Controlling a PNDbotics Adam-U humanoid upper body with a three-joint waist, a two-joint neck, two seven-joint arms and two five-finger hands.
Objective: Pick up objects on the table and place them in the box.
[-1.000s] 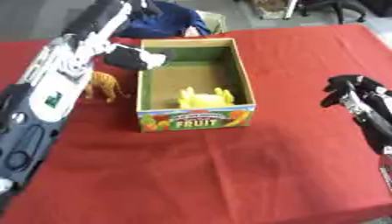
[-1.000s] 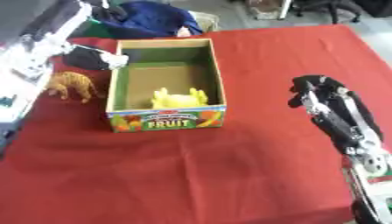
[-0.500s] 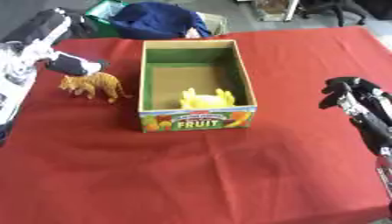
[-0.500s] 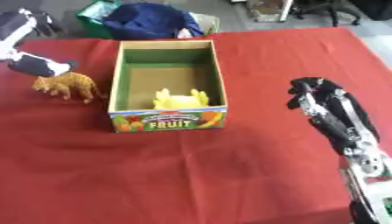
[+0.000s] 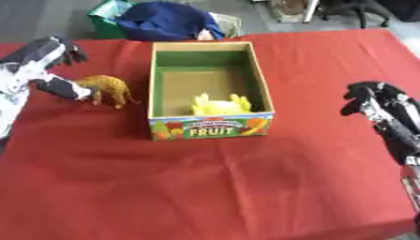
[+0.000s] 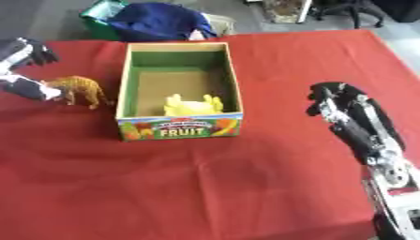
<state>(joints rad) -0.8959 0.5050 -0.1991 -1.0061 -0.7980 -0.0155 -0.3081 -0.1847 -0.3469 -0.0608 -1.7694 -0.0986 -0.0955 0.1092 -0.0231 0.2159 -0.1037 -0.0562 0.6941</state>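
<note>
**Guide:** Left eye view, starting nearest to us: bare red surface [image 5: 213, 187] fills the near half. Our right hand [image 6: 341, 101] hangs over its right side, well apart from everything, fingers curled and holding nothing.

**Listener:** And further in?

**Guide:** At the middle stands one open cardboard box [image 5: 209, 129] with "FRUIT" printed on its near wall and a green lining inside. One yellow object [image 5: 217, 104] already lies in it, against the near wall; we cannot make out what it is. Left of the box, just beside it but not touching, stands one orange toy animal [image 5: 107, 88], upright on its legs. Farther left, at the surface's edge, our left hand [image 5: 41, 58] is open, with a fingertip right against the orange animal.

**Listener:** So which step are we on?

**Guide:** We judge that we are at the grasp on the orange toy, not yet at the carry. The next move calls for lifting it clear, travelling right over the box's left wall, and letting go above the free floor at the far end, away from the yellow object. After that, no animal remains outside.

**Listener:** Anything beyond the surface?

**Guide:** Past the far edge we see one heap of dark blue cloth [image 5: 164, 21] on a green container [image 5: 107, 21]; neither belongs to the job.
</note>
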